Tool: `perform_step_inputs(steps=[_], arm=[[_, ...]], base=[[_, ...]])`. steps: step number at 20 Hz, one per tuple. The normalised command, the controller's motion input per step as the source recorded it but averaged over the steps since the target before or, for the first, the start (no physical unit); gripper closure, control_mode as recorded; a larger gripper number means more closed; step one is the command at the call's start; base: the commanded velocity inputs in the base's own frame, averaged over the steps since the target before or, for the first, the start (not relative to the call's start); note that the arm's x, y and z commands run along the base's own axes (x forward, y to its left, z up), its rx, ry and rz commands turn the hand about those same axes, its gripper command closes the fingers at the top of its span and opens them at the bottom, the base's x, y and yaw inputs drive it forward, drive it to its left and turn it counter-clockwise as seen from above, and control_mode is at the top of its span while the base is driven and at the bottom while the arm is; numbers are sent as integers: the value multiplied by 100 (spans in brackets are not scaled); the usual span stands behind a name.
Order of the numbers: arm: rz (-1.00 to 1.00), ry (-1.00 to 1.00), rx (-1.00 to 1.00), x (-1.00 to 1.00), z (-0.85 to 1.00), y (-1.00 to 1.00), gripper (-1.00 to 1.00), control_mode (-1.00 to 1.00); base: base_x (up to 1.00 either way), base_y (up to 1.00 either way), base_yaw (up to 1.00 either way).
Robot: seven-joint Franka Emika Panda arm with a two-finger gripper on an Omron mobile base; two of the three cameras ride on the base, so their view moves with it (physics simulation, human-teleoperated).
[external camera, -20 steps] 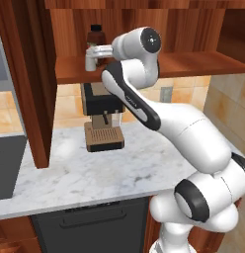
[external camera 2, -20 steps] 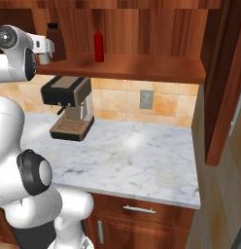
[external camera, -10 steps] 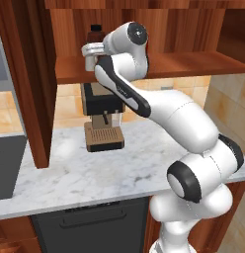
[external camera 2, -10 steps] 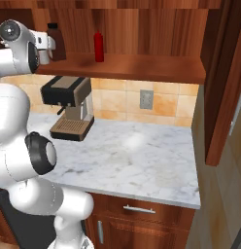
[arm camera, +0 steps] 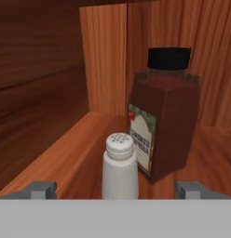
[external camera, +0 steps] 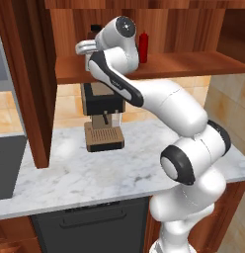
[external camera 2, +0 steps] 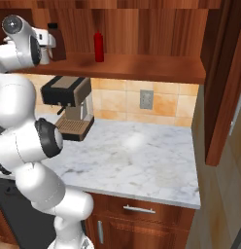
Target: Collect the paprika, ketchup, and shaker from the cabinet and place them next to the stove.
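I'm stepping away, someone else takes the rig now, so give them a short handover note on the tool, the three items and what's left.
Tool: open, holding nothing, up at the cabinet shelf, its tips either side of the shaker.
Paprika: upright on the shelf just behind the shaker.
Ketchup: upright on the same shelf, apart from the other two.
Done: nothing moved out yet.
Left: grasp the shaker, carry it beside the stove, then fetch paprika and ketchup.

The cabinet shelf point(external camera 2: 142, 65) carries the paprika point(arm camera: 166, 116), the shaker point(arm camera: 119, 165) just in front of it, and the ketchup point(external camera 2: 98, 47) further along. Below, the marble counter point(external camera 2: 142, 160) bears a coffee machine point(external camera 2: 69, 104).
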Motion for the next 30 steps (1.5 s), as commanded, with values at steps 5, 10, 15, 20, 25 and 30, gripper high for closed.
perform_step_inputs(steps=[5, 10, 15, 20, 25, 30], arm=[[0, 2, 0, 20, -4, 0, -100, -100], [0, 2, 0, 17, -10, 0, -100, -100], [0, 4, 0, 14, -16, 2, -100, -100], [0, 3, 0, 12, -13, 2, -100, -100], [0, 2, 0, 14, -8, 3, -100, -100], [0, 2, 0, 13, -10, 9, -100, -100]], base=[[0, 0, 0], [0, 0, 0], [0, 0, 0], [0, 0, 0], [0, 0, 0], [0, 0, 0]])
